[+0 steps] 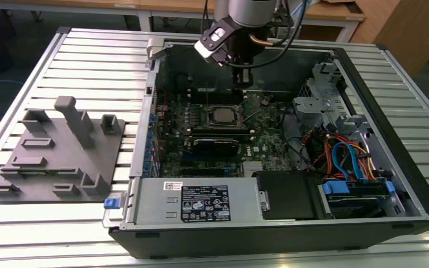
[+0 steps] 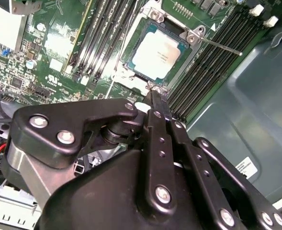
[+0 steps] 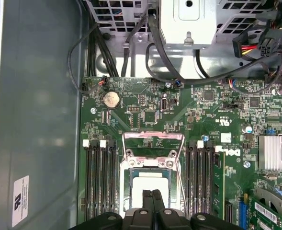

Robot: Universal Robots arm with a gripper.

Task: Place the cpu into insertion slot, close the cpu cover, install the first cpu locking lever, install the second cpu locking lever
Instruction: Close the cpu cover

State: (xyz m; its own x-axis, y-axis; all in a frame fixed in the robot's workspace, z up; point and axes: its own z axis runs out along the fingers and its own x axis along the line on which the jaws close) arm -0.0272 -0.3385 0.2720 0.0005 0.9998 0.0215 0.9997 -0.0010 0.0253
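In the first wrist view the end effector (image 3: 153,197) covers one edge of the cpu (image 3: 148,184) and is itself cut off by the frame edge. In the second wrist view its black body hides much of the board (image 2: 59,43). In the exterior view the arm (image 1: 253,11) is cut off at the top edge.

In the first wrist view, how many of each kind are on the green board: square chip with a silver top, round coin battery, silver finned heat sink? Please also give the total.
cpu: 1
round coin battery: 1
silver finned heat sink: 1
Total: 3
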